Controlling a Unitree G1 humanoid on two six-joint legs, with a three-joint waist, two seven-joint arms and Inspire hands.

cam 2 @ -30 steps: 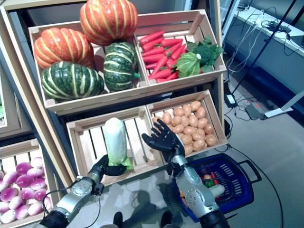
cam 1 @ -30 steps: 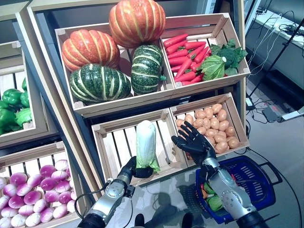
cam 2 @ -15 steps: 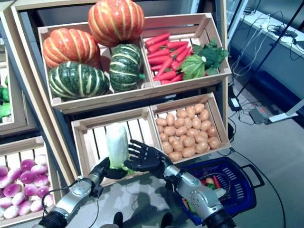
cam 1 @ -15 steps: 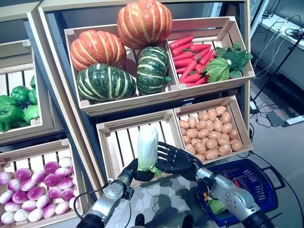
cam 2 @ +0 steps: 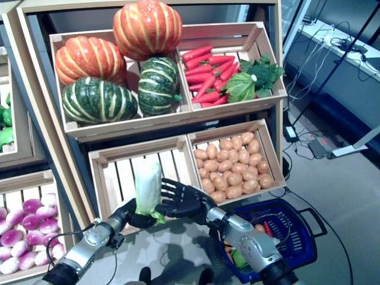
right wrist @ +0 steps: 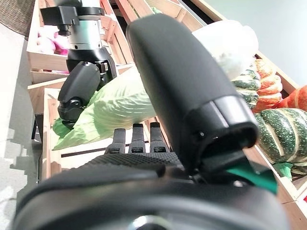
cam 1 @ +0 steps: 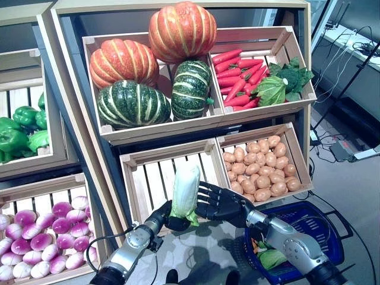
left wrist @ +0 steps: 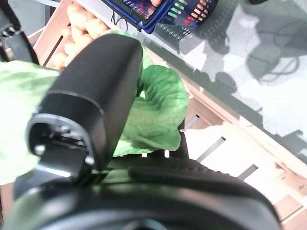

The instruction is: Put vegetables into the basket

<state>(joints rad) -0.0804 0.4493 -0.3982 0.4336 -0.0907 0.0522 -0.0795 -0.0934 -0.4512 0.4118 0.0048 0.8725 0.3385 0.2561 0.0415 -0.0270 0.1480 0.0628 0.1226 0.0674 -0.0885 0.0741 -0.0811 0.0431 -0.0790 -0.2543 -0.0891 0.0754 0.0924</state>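
While the left hand grips the base of a napa cabbage with curled fingers, holding it upright in front of the empty slatted crate, the right hand sits just beside the cabbage with fingers spread and straight, fingertips at its lower leaves, not clamped. Left wrist view shows the thumb pressed over green leaf, which the head views hide. Right wrist view shows the cabbage's pale stalk past the right thumb, with the left hand's dark fingers under the leaves. Blue basket sits on the floor under the right forearm, already holding some green and red vegetables; the head views and left wrist view show the inside. Purple-white turnips fill the lower left crate. Potatoes are in the crate right of the empty one. Green peppers further left. Top shelf: orange and green striped pumpkins, red carrots, leafy greens. Grey floor with cables at right.
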